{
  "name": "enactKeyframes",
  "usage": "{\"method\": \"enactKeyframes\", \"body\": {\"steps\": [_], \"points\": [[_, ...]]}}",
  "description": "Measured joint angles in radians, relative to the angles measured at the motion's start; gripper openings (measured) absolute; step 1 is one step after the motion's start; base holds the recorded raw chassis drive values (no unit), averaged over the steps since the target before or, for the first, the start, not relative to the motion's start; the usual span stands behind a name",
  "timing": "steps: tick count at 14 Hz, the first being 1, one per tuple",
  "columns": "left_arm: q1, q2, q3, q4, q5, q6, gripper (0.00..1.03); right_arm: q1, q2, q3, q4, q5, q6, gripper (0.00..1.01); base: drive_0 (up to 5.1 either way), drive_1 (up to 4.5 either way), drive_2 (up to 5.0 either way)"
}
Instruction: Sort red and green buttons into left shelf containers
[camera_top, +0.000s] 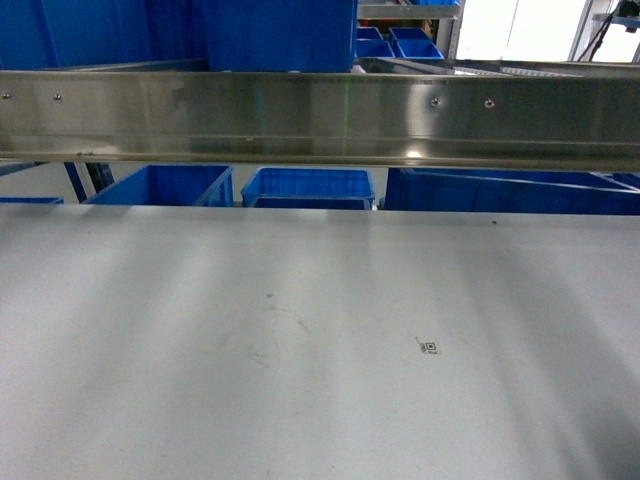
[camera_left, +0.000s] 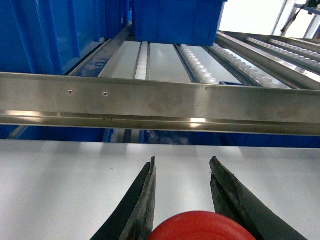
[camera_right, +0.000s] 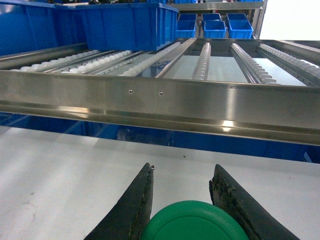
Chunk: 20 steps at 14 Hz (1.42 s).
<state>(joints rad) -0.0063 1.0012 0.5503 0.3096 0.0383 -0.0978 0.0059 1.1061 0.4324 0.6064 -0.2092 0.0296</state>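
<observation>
In the left wrist view my left gripper (camera_left: 183, 167) is shut on the red button (camera_left: 200, 227); its wide red cap sits deep between the black fingers, above the white table. In the right wrist view the green button (camera_right: 194, 222) is held the same way, with my right gripper (camera_right: 183, 170) shut on its cap. Neither gripper shows in the head view. The left shelf's steel crossbar (camera_top: 320, 115) spans the view ahead. Blue containers (camera_top: 308, 187) stand behind and below it, and another container (camera_left: 175, 20) rests on the roller level.
The white table (camera_top: 300, 330) stretches up to the shelf and carries a small printed marker (camera_top: 429, 347). Roller tracks (camera_right: 205, 57) run back behind the crossbar (camera_right: 160, 100). A large blue bin (camera_left: 50, 35) fills the left side, and smaller bins (camera_right: 215, 25) sit far back.
</observation>
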Motion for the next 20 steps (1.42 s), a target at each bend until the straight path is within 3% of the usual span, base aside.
{"method": "enactKeyframes", "body": {"steps": [20], "points": [[0.005,0.001,0.000,-0.002,-0.005,0.000,0.30,0.001,0.003,0.000,0.003,-0.002,0.000,0.32,-4.9,2.23,2.7]]}}
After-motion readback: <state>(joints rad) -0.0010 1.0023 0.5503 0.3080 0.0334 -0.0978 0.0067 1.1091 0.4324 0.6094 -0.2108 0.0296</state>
